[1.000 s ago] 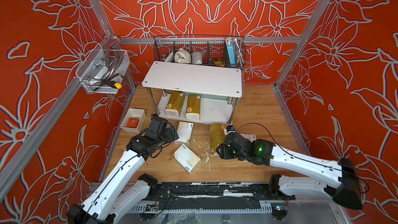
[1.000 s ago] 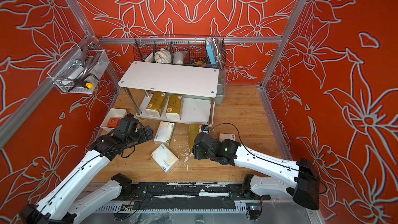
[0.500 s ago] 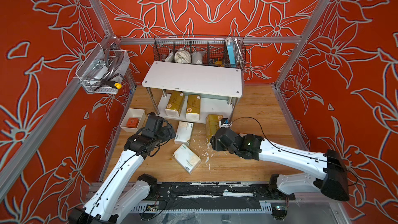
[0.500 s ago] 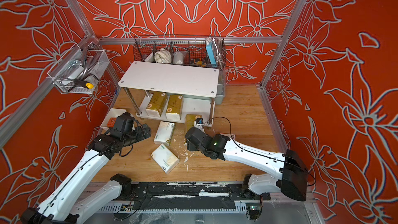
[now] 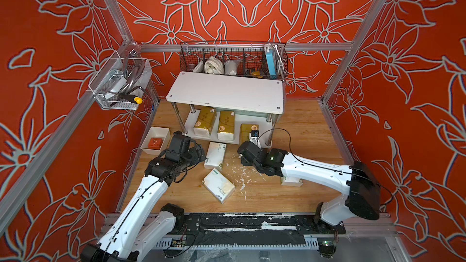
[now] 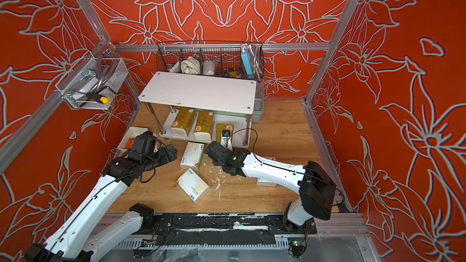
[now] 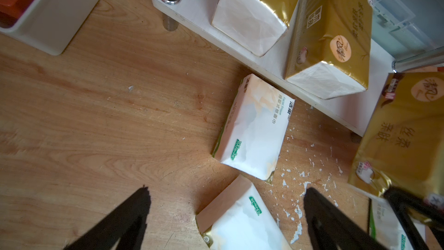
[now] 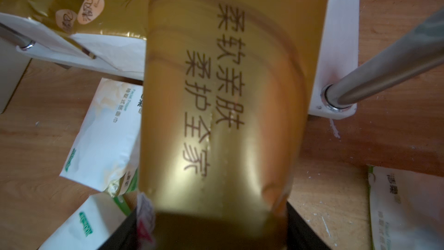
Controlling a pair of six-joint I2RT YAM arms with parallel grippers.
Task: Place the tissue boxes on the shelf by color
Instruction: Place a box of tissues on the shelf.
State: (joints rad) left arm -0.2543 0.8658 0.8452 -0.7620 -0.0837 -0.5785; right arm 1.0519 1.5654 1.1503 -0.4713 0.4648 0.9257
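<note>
My right hand [image 8: 211,232] grips the third gold pack [image 8: 216,92] at the shelf's lower board [image 8: 336,44]; drift sideways and it catches that chrome leg [image 8: 384,75] and crumples.

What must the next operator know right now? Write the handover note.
Grippers: the left gripper is open and empty, near white packs on the table. The right gripper is shut on the third gold pack, whose far end is over the shelf's lower board.
Done: two gold packs lie on the lower board.
Left: release the third, then shelve three white packs: one by the shelf front, one nearer the base, one partly under the right arm.
</note>
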